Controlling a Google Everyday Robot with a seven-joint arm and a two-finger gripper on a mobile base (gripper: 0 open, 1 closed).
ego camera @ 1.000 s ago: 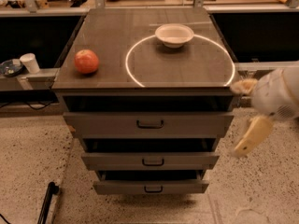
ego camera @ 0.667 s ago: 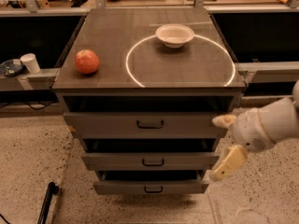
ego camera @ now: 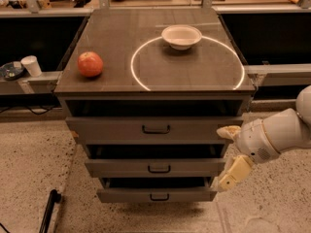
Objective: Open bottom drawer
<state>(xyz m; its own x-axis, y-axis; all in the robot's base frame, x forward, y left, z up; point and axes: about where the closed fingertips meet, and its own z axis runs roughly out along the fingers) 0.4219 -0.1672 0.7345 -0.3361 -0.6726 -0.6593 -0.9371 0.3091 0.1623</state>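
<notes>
The gripper [ego camera: 231,152] has swung down and left beside the drawer cabinet [ego camera: 155,94], lower right, fingers apart. This looks like the approach: the bottom drawer [ego camera: 124,195], lower centre, is shut. Next it must reach the loop handle [ego camera: 159,197].

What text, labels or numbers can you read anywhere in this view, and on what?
None can be read: no words, labels or numbers show on the bottom drawer, cabinet top, bowl, apple or cup.
The gripper, open, sits at the right beside the middle drawer; no marking shows on it.
</notes>
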